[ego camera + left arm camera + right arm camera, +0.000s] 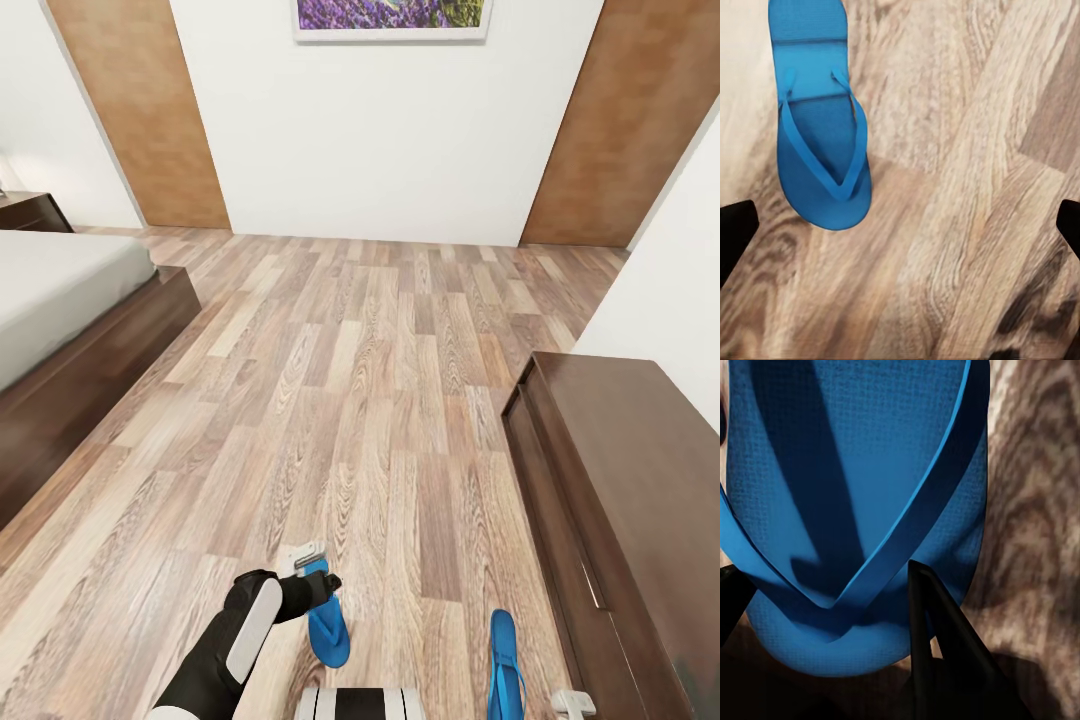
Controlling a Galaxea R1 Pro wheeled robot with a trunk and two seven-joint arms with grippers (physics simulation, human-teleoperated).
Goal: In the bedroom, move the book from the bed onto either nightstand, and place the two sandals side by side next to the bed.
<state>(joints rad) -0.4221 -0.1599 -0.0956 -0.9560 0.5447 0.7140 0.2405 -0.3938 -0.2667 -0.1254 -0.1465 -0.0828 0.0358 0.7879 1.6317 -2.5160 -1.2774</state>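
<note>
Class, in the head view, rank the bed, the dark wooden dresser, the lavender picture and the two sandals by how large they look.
1. dresser, then bed, both cropped.
2. lavender picture, cropped.
3. sandals: left sandal and right sandal, alike.

Place: I'm in a home bedroom | bed (60,300) with dark wood frame and pale mattress at my left | nightstand (32,210) beyond it | dark wooden dresser (625,500) at my right | wood-plank floor (380,400), white walls, two brown doors (140,110), lavender picture (392,16).
</note>
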